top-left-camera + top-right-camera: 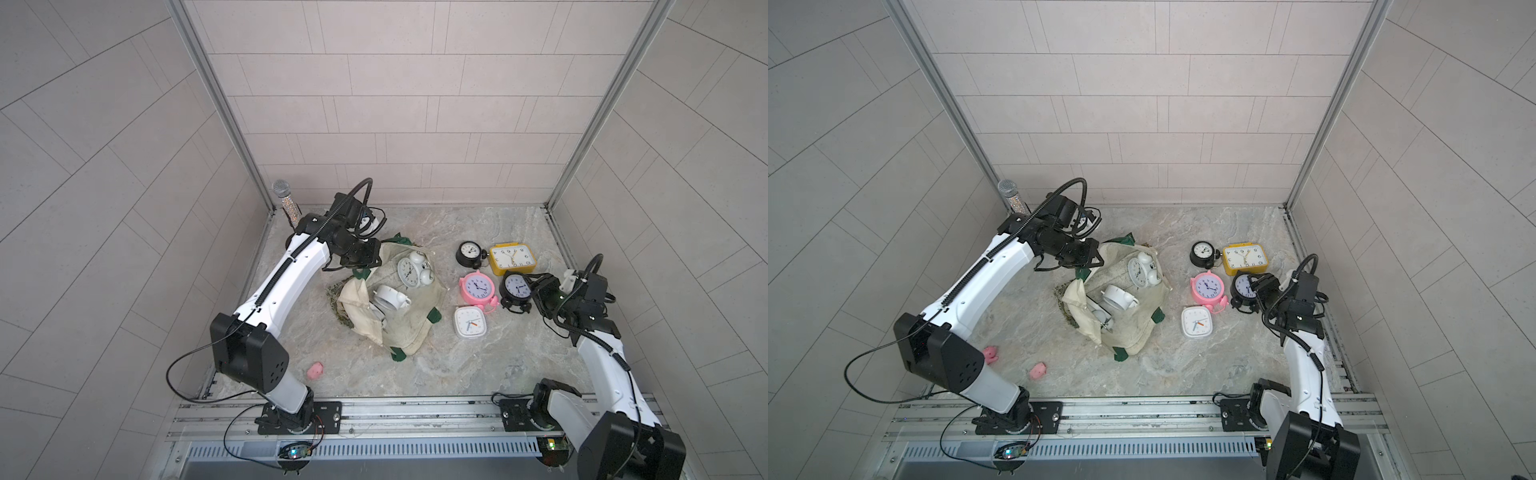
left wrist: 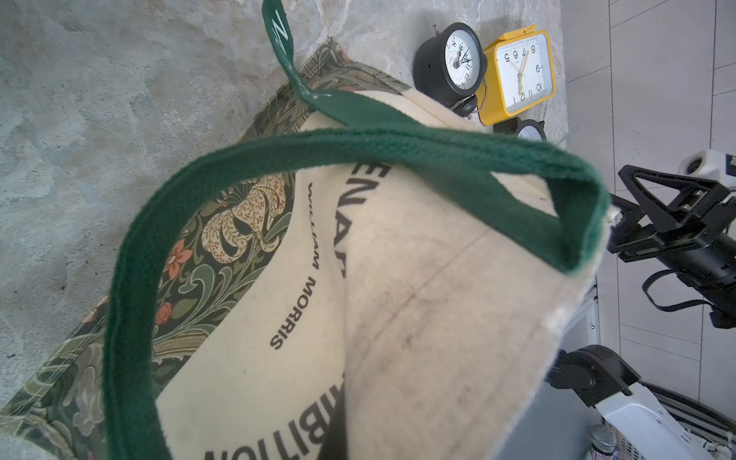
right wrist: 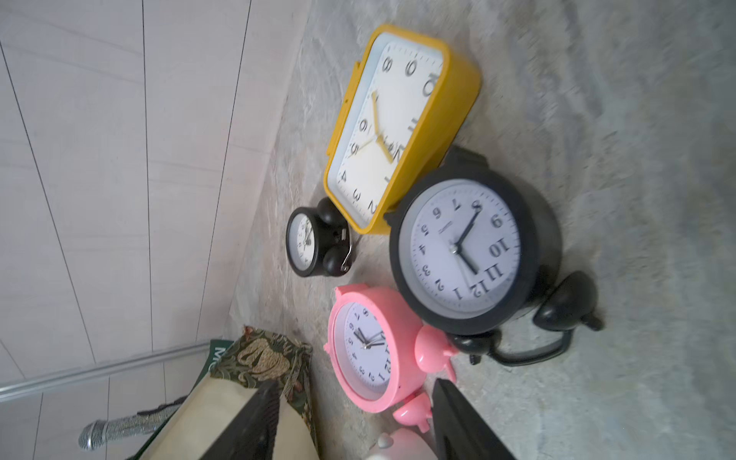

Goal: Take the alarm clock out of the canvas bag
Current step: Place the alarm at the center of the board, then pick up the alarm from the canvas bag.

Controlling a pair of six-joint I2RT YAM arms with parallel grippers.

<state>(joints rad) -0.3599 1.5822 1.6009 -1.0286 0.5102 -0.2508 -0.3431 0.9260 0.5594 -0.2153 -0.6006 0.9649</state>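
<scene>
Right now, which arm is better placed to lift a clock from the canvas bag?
Right. The right end effector is open, empty, beside the black clock; the left end effector is shut on the canvas bag, probably holding it open.

canvas bag gapes upward; clock cluster crowds its right.

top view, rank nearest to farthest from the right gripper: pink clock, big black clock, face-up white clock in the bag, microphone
From the right gripper:
1. big black clock, right beside it
2. pink clock, just past the black one
3. white clock, in the canvas bag
4. microphone, far left corner
</scene>
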